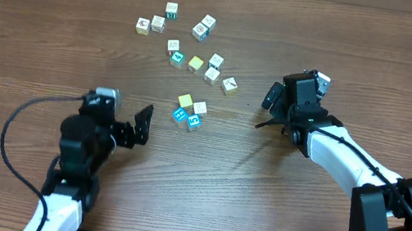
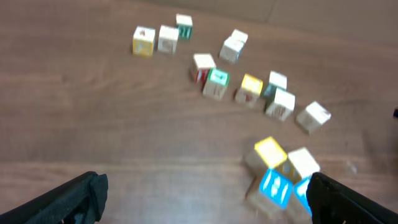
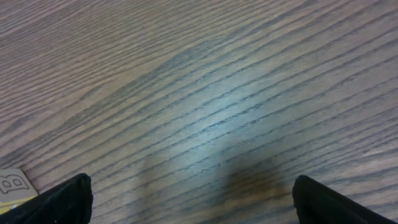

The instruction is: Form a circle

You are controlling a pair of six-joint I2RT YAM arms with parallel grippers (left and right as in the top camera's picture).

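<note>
**Inspection: cubes scattered, both grippers released and empty**

The table [image 1: 36,39] was brown wood grain. About 15 small cubes [image 1: 196,63] lay on it in a loose scatter from the centre toward 12 o'clock. They did not form a ring. Most cubes touched or nearly touched another; a few stood apart.

The nearest group of 4 sat close to the table's centre. It comprised a yellow cube [image 1: 185,101], a white cube [image 1: 200,108] and 2 blue cubes [image 1: 180,115] packed together. The left wrist view showed the same group [image 2: 271,151] near its 5 o'clock edge, somewhat blurred.

The left gripper [image 1: 143,122] stood at 8 o'clock of that group, near but apart from it. Its jaws were spread wide with nothing between them [image 2: 205,193].

The right gripper [image 1: 266,113] stood at 3 o'clock of the group, well apart. Its jaws were likewise spread wide over bare wood [image 3: 193,190]. A printed cube corner [image 3: 12,185] showed at 8 o'clock in the right wrist view, untouched.
</note>
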